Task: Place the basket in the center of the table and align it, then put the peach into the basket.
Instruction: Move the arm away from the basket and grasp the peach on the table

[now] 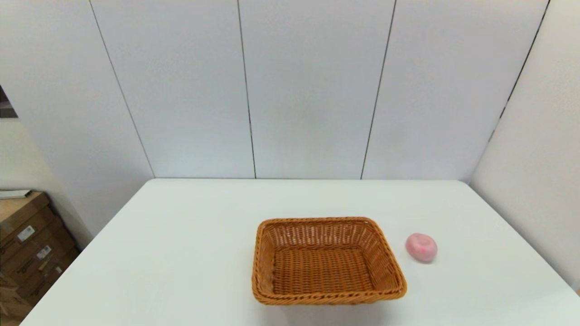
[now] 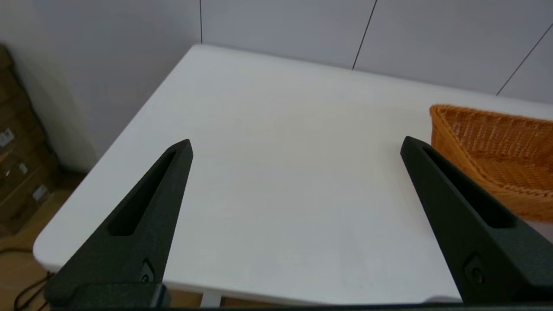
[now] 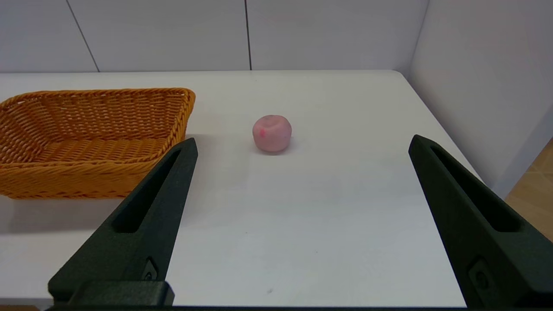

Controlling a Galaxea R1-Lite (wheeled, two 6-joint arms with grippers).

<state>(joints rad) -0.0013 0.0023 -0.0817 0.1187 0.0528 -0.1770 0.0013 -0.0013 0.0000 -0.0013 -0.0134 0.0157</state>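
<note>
1. Resting on the white table [image 1: 181,253], the basket [image 1: 327,261] lay near the front edge, a little right of the middle in the head view, and it looked roughly square to the table edges, with nothing inside it
2. The peach [image 1: 421,247] sat on the bare tabletop just beside the basket's right side, apart from the rim and not touching it
3. The left gripper [image 2: 296,149] hung over the near left part of the table with its two fingers spread wide and nothing between them; the basket's left wall showed just past one finger
4. The right gripper [image 3: 302,147] hovered well above the front right part of the table, fingers likewise wide apart and empty, with the peach lying ahead between the two finger lines and the basket's right end off to one side
5. Neither arm showed in the head view, so both seemed drawn back at the table's near edge
6. The step in hand seemed to be centring the basket, and doing it well probably meant gripping the braided rim on a short side and sliding rather than lifting, so the flat tray stayed level
7. A gentle nudge toward the left and slightly farther from the robot looked enough, kept clear of the peach so it did not roll
</note>
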